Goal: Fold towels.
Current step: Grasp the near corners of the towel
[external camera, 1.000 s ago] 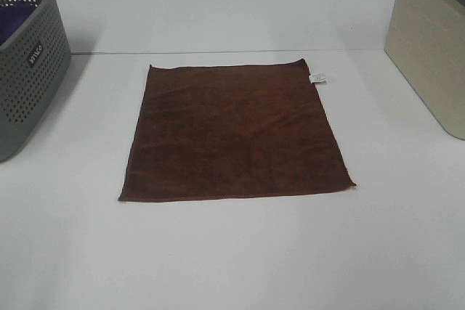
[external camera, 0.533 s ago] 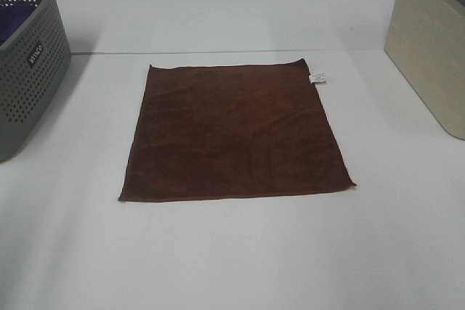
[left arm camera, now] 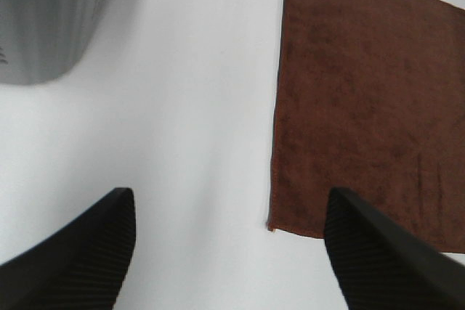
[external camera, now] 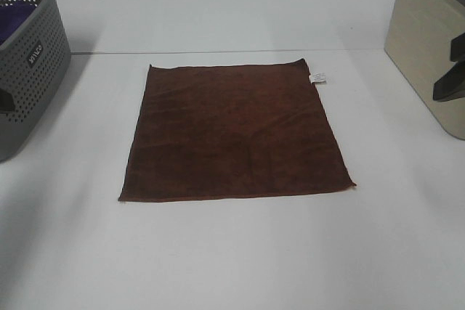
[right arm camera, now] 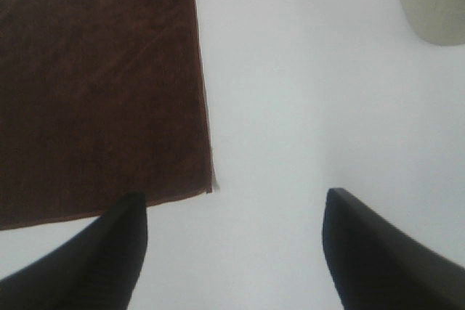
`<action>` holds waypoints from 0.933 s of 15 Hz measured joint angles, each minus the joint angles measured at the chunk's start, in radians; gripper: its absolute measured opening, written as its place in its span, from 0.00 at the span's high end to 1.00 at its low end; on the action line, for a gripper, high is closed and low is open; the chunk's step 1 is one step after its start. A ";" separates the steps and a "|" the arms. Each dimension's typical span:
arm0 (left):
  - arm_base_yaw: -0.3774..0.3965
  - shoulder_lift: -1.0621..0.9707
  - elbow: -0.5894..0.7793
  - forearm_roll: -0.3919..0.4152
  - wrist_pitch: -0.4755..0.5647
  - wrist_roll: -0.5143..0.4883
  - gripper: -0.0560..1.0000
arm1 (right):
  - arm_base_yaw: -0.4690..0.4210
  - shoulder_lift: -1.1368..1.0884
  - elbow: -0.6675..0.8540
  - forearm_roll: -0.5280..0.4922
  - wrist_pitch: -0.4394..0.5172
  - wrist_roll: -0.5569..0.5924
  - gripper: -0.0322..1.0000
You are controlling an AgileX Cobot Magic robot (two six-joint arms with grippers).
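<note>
1. The reddish-brown towel lies flat and unfolded mid-bench, with its white tag at the far right corner.
2. My left fingers are spread wide and empty, near the towel's near left corner.
3. My right fingers are also spread and empty, near its near right corner.

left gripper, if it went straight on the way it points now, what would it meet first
Most likely the bare white tabletop, right beside a corner of the dark reddish-brown fuzzy square towel. One finger of the open left gripper may catch the towel's edge; depth is unclear.
</note>
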 joint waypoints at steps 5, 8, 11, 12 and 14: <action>0.000 0.300 -0.113 -0.236 0.065 0.164 0.29 | 0.000 0.321 -0.177 0.220 0.144 -0.277 0.34; 0.000 0.453 -0.177 -0.422 0.162 0.380 0.29 | -0.001 0.476 -0.255 0.282 0.202 -0.379 0.34; 0.000 0.607 -0.190 -0.659 0.219 0.632 0.29 | -0.004 0.672 -0.337 0.330 0.271 -0.503 0.34; 0.000 0.640 -0.191 -0.705 0.239 0.677 0.29 | -0.015 0.706 -0.349 0.353 0.276 -0.535 0.34; 0.000 0.702 -0.191 -0.763 0.267 0.751 0.29 | -0.079 0.766 -0.362 0.440 0.302 -0.609 0.34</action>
